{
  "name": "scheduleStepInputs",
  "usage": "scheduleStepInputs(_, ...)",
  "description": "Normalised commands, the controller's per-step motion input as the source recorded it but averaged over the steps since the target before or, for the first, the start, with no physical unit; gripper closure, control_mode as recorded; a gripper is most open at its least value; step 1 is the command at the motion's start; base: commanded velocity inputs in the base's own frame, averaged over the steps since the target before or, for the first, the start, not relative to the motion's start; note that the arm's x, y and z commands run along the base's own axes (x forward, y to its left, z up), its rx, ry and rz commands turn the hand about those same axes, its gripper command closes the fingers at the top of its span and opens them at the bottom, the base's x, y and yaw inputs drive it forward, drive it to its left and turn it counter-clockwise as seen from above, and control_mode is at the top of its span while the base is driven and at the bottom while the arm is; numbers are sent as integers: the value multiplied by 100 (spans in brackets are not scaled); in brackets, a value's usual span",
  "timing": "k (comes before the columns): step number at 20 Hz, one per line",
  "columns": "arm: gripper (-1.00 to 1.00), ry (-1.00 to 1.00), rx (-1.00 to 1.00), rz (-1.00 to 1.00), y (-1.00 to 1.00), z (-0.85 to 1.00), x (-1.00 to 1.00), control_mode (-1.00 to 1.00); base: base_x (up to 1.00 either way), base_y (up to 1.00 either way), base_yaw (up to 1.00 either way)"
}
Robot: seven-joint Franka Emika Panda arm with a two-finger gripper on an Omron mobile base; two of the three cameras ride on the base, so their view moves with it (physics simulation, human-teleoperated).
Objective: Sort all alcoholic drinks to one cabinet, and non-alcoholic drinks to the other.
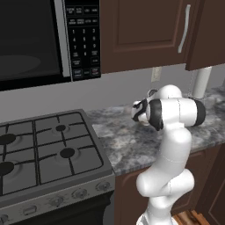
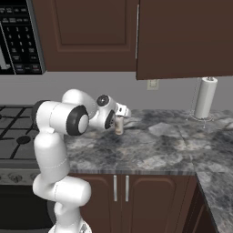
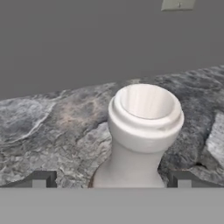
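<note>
A slim pale bottle, one of the alcoholic drinks (image 3: 144,127), stands upright on the grey stone counter (image 3: 52,127). Its open white mouth sits between my two fingertips in the hand view. My gripper (image 3: 113,179) is open, one dark fingertip (image 3: 41,179) on each side of the neck, and neither touches it. In the right base view the same bottle (image 2: 119,128) stands just under my gripper (image 2: 120,116). Above it hang dark brown wall cabinets (image 2: 182,36), their doors shut, one with a slim silver handle (image 2: 137,32).
A paper towel roll (image 2: 205,98) stands at the back right of the counter. To the left are the stove (image 1: 44,149) and the microwave (image 1: 35,39) above it. A wall outlet (image 2: 153,84) is behind the bottle. Low cabinets (image 2: 120,191) run under the counter.
</note>
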Motion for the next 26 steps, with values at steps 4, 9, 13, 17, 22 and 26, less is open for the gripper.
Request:
scheduleStepInputs(4, -100, -16, 2, 1, -8, -3, -1, -100, 0, 0, 0)
scheduleStepInputs(9, -100, -3, 4, 0, -21, -7, 0, -100, 0, 0, 0)
scheduleStepInputs(13, -100, -3, 2, 0, -25, -3, 0, -100, 0, 0, 0)
scheduleStepInputs(17, 100, -5, 0, 1, -16, -1, 0, -100, 0, 0, 0)
scheduleStepInputs(22, 100, 2, 0, 0, -2, -5, 0, -100, 0, 0, 0)
scheduleStepInputs(26, 100, 0, 0, 0, 0, -2, 0, -100, 0, 0, 0)
